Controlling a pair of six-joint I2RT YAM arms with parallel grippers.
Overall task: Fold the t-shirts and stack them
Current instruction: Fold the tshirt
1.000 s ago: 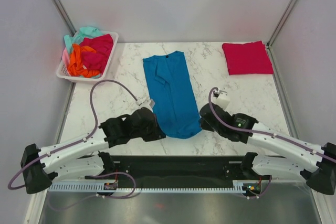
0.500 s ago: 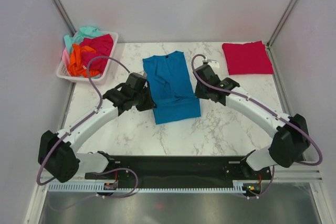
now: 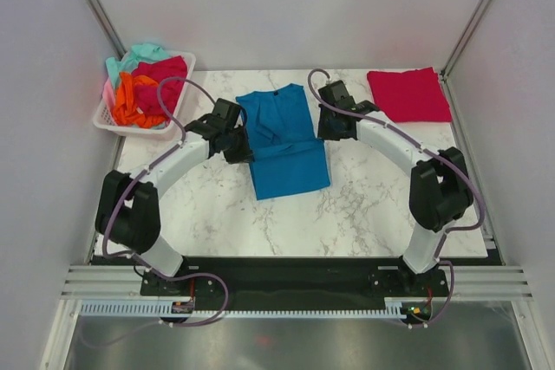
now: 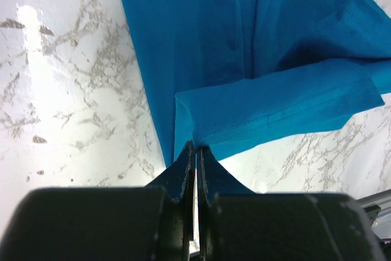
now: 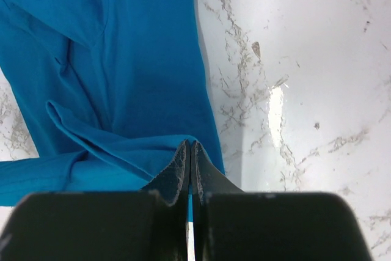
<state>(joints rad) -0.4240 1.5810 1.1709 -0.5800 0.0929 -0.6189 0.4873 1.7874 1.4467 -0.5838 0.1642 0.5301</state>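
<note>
My left gripper (image 4: 195, 150) and right gripper (image 5: 190, 148) are each closed tight on a hem corner of the teal-blue t-shirt (image 3: 282, 166), half doubled in the middle of the table (image 3: 373, 201). If one corner slips, the fold may land crooked.

The middle t-shirt (image 3: 282, 140) lay in the centre of the table (image 3: 373, 205), its near part doubled back upon the rest. The left gripper (image 3: 245, 155) was at its left edge and the right gripper (image 3: 323, 134) at its right edge, each touching the cloth. A folded t-shirt (image 3: 408, 95) lay in the far right corner. In the far left corner stood a basket (image 3: 130, 130), with a heap of t-shirts (image 3: 147, 88) in it.
</note>
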